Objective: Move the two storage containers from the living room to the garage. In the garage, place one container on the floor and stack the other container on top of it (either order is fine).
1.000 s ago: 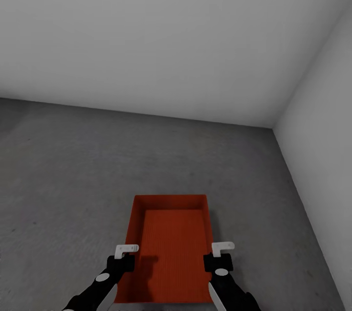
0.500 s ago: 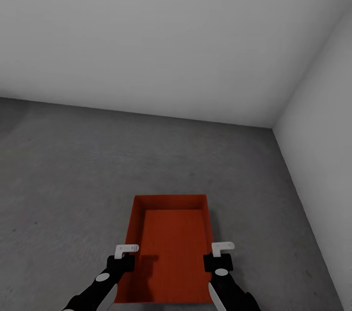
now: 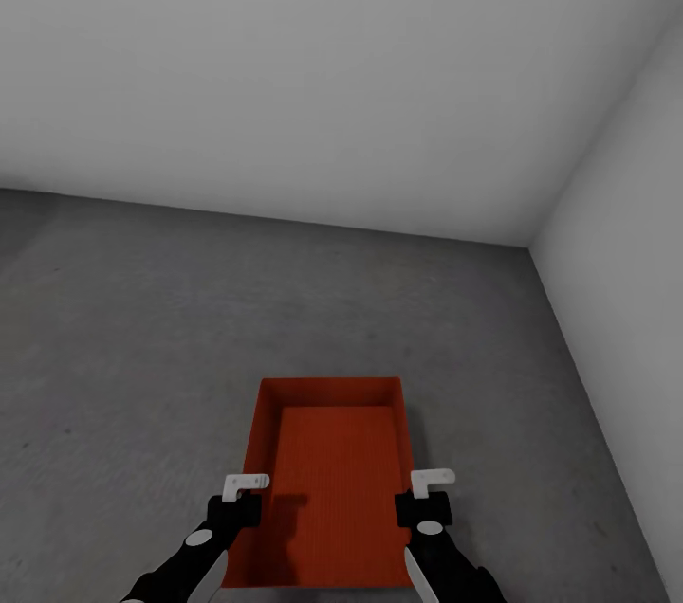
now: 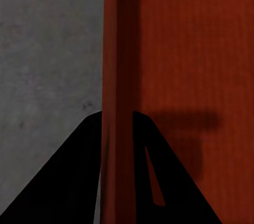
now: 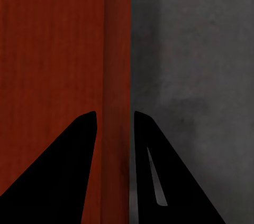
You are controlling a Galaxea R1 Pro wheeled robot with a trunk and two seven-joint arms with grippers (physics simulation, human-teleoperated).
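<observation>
One orange-red storage container (image 3: 332, 480) with a ribbed inside bottom lies lengthwise in front of me over the grey concrete floor (image 3: 142, 347) of the garage. My left gripper (image 3: 245, 501) straddles its left side wall and my right gripper (image 3: 425, 497) straddles its right side wall. In the left wrist view the left gripper (image 4: 117, 115) has one dark finger on each side of the container's wall (image 4: 119, 49), closed against it. The right wrist view has the right gripper (image 5: 115, 114) pinching the opposite wall (image 5: 116, 49) the same way. Whether the container touches the floor I cannot tell.
A plain white wall (image 3: 285, 63) runs across the back and a second white wall (image 3: 636, 252) closes the right side, meeting in a corner at the far right. Bare concrete floor stretches ahead and to the left of the container.
</observation>
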